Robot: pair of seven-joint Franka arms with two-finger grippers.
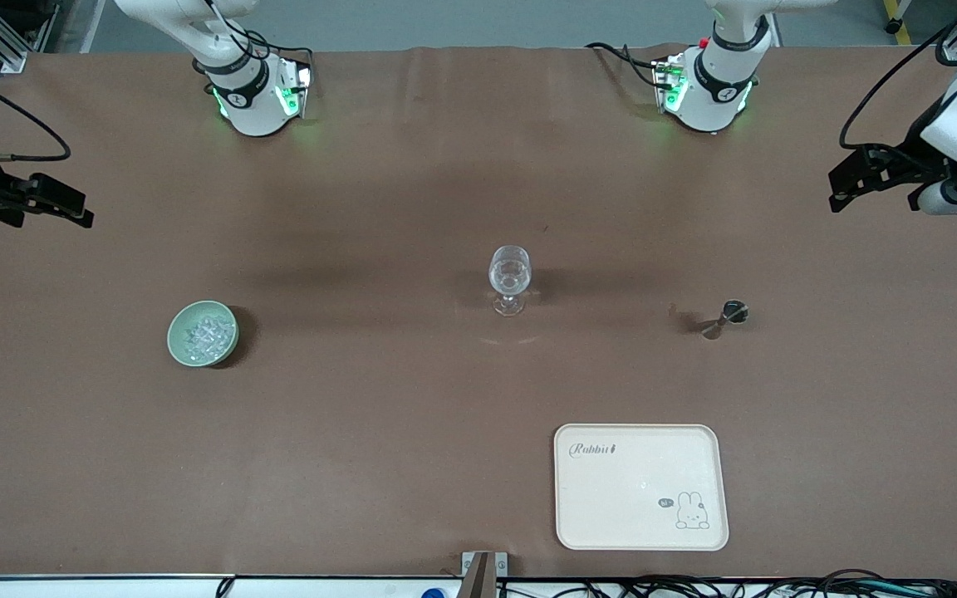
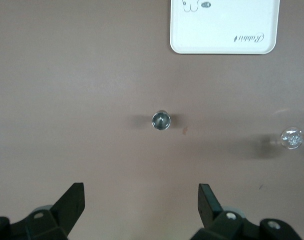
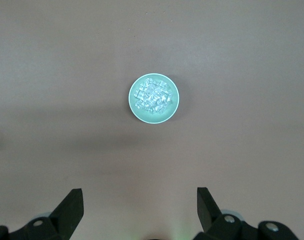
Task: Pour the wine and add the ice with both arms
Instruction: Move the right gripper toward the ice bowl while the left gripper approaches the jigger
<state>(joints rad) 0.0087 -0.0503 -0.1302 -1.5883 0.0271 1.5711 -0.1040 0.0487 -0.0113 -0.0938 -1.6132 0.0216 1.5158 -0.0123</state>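
From the front camera I see both arms parked high at the table's ends: the left gripper (image 1: pixel 848 187) at the right edge of the frame, the right gripper (image 1: pixel 59 206) at the left edge, each partly cut off by the border, so I cannot read their fingers there. The wrist cameras settle it: in the left wrist view the left gripper (image 2: pixel 141 200) has its two black fingers spread wide with nothing between them, and the right gripper (image 3: pixel 139 204) looks the same in its own view. The ice (image 1: pixel 206 335) sits piled in a green bowl (image 1: pixel 178 345) toward the right arm's end, at middle left of the frame; the right wrist view shows the heaped cubes far more clearly. A glass (image 1: pixel 509 278) stands empty at centre. A small metal cup (image 1: pixel 732 314) at middle right is hard to make out from the front; the left wrist camera looks straight down into it. A cream tray (image 1: pixel 640 531) lies at lower right, cut off in the left wrist view
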